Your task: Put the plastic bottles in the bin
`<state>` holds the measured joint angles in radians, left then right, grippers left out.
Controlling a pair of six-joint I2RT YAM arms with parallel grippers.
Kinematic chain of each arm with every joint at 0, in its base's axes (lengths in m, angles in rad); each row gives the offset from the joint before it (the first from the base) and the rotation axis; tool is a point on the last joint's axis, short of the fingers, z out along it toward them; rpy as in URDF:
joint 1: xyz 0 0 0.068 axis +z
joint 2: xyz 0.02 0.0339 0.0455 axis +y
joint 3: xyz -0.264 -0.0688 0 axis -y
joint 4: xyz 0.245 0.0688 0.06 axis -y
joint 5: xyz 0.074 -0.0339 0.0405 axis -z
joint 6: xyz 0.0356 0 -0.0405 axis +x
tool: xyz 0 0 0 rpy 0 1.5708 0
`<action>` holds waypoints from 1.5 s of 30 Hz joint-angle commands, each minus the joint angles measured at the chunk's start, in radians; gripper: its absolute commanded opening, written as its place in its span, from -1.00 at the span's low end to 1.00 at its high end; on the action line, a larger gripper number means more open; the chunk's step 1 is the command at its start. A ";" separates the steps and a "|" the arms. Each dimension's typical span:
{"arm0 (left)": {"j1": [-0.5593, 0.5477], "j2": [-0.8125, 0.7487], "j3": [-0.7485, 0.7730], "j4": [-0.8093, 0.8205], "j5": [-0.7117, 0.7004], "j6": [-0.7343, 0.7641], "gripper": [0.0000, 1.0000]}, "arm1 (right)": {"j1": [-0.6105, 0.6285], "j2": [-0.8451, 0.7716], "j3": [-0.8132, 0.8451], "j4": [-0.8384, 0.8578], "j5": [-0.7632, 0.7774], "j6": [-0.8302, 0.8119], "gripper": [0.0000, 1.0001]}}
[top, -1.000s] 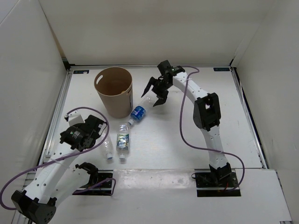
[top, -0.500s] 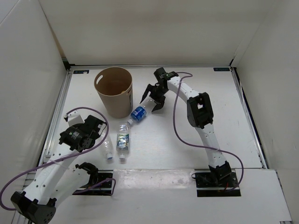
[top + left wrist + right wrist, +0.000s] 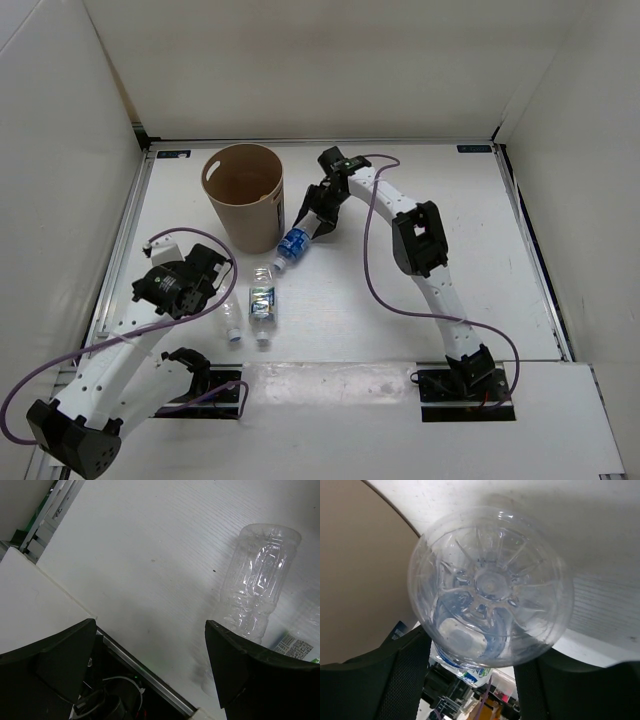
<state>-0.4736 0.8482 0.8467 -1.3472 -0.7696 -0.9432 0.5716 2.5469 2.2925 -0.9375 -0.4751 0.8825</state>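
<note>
The tan bin (image 3: 244, 222) stands at the back left of the table. Just right of its foot lies a clear bottle with a blue label (image 3: 294, 243), and my right gripper (image 3: 313, 216) is shut on its base end. In the right wrist view that bottle's round base (image 3: 490, 585) fills the space between the two black fingers (image 3: 395, 670), with the bin's wall (image 3: 360, 570) close on the left. A clear plain bottle (image 3: 231, 318) and a bottle with a green-blue label (image 3: 263, 303) lie side by side near the front left. My left gripper (image 3: 213, 282) hangs open beside the plain bottle (image 3: 256, 585), holding nothing.
White walls enclose the table on three sides. A metal rail (image 3: 122, 240) runs along the left edge, close to the left arm. The raised white front ledge (image 3: 30, 615) and the left arm's base mount lie under the left gripper. Purple cables trail from both arms.
My right gripper has swung left and down from above the table onto the blue-label bottle's base and has shut on it. The left arm has barely shifted.
</note>
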 commanded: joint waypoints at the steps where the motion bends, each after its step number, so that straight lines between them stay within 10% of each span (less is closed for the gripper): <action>1: -0.002 -0.003 0.031 -0.004 -0.003 0.014 1.00 | -0.006 0.032 0.051 0.016 -0.008 -0.031 0.03; 13: -0.003 -0.026 0.023 -0.018 -0.023 -0.020 1.00 | -0.124 -0.173 -0.090 0.019 0.049 -0.198 -1.00; 27: -0.016 -0.038 0.032 -0.112 -0.079 -0.146 1.00 | -0.345 -0.526 0.015 0.233 0.063 -0.310 -1.00; 37: -0.019 0.026 0.049 -0.112 -0.066 -0.135 1.00 | -0.271 -0.639 0.034 0.598 -0.275 -0.436 -1.00; 45: -0.036 0.078 0.066 -0.110 -0.054 -0.111 1.00 | -0.135 -0.611 0.100 0.556 -0.211 -0.707 -1.00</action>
<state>-0.5018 0.9291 0.8753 -1.3537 -0.8135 -1.0611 0.3916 1.9244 2.3253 -0.4026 -0.6727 0.3222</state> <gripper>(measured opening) 0.999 0.631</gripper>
